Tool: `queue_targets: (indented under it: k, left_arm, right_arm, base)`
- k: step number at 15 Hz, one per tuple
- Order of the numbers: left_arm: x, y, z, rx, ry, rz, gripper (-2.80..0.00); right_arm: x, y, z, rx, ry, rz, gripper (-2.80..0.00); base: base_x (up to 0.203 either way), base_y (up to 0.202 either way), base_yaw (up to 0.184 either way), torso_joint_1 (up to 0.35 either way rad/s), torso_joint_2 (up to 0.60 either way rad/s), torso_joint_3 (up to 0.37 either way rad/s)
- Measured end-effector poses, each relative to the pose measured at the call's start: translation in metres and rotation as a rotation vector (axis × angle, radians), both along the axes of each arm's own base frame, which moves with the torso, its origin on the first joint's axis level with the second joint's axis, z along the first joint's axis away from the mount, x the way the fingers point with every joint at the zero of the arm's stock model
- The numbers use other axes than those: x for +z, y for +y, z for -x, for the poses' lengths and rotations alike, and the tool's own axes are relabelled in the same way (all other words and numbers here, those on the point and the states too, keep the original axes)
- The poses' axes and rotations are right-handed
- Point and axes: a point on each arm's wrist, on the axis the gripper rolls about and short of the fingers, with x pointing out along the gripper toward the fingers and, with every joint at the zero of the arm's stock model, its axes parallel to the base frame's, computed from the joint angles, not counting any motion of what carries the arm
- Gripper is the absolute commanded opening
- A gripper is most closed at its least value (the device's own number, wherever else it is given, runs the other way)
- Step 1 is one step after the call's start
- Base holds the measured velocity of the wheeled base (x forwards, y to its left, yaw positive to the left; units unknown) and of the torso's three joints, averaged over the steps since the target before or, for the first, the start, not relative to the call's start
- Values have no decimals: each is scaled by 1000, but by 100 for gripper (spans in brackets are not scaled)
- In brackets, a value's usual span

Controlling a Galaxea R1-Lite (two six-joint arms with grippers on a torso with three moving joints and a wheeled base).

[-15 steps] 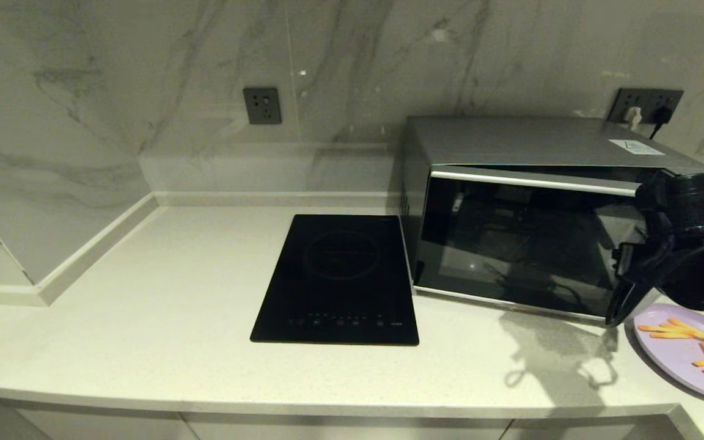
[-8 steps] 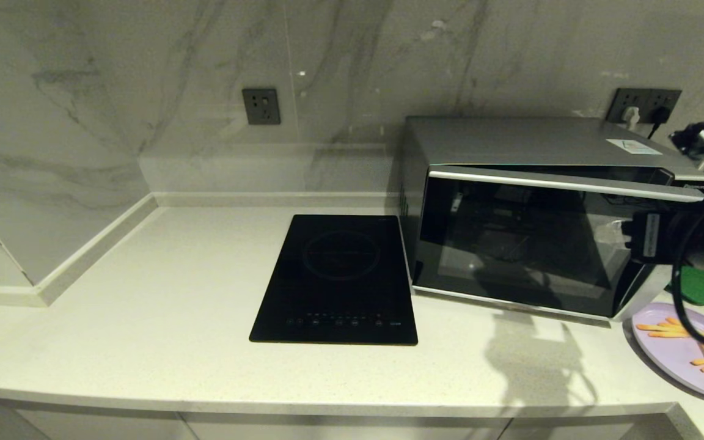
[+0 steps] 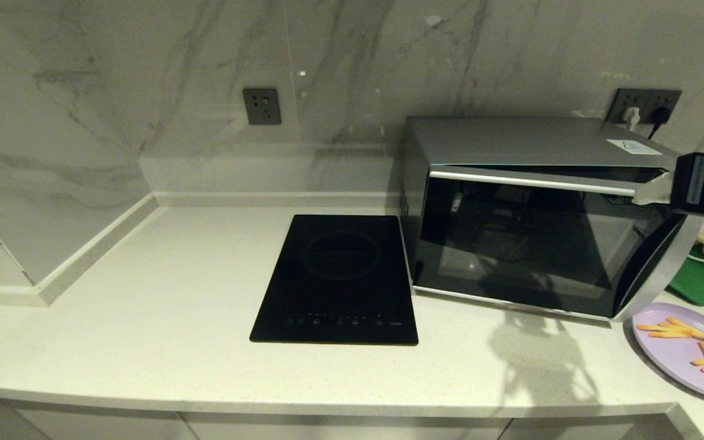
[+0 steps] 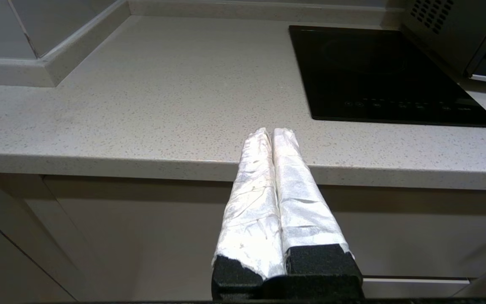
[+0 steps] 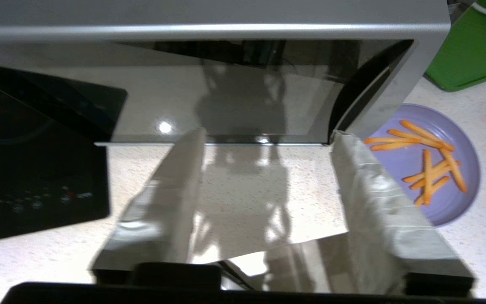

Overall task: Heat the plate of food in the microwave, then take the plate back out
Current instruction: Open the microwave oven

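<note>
The silver microwave (image 3: 529, 214) stands at the back right of the counter, its dark glass door (image 5: 264, 88) swung slightly outward at its right side under the silver handle strip (image 3: 535, 181). My right gripper (image 3: 654, 189) hovers by the right end of that strip. In the right wrist view it (image 5: 267, 135) is open, with nothing between its white-wrapped fingers (image 5: 365, 177). The lilac plate of food (image 3: 682, 354) lies on the counter in front of the microwave's right corner, orange sticks (image 5: 430, 164) scattered on it. My left gripper (image 4: 272, 131) is shut and parked near the counter's front edge.
A flat black induction cooktop (image 3: 337, 278) lies left of the microwave. A green tray (image 3: 703, 282) sits behind the plate at the right edge. Wall sockets (image 3: 645, 105) with plugs are behind the microwave. The pale counter (image 3: 162, 287) runs to the left corner.
My right arm has risen from in front of the door's lower right corner to the right end of the handle strip. The plate and green tray are now uncovered.
</note>
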Motion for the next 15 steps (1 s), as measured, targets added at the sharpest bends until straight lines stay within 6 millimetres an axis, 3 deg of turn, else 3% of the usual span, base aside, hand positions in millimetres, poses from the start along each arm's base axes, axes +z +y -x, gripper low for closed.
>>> queue_targets:
  k: [4, 7, 12, 15]
  left_arm:
    - [0, 0, 0, 0, 0, 0, -280]
    - [0, 0, 0, 0, 0, 0, -280]
    - [0, 0, 0, 0, 0, 0, -280]
    - [0, 0, 0, 0, 0, 1, -280]
  right_arm:
    - [13, -2, -15, -14, -23, -62, -280]
    - [24, -12, -39, -78, -68, -128, -280]
    - [24, -43, -88, -191, -50, -279, -280]
    - [18, -66, -103, -198, -21, -356, -280]
  base:
    - [0, 0, 0, 0, 0, 0]
    - [0, 0, 0, 0, 0, 0]
    - [0, 0, 0, 0, 0, 0]
    - [0, 0, 0, 0, 0, 0]
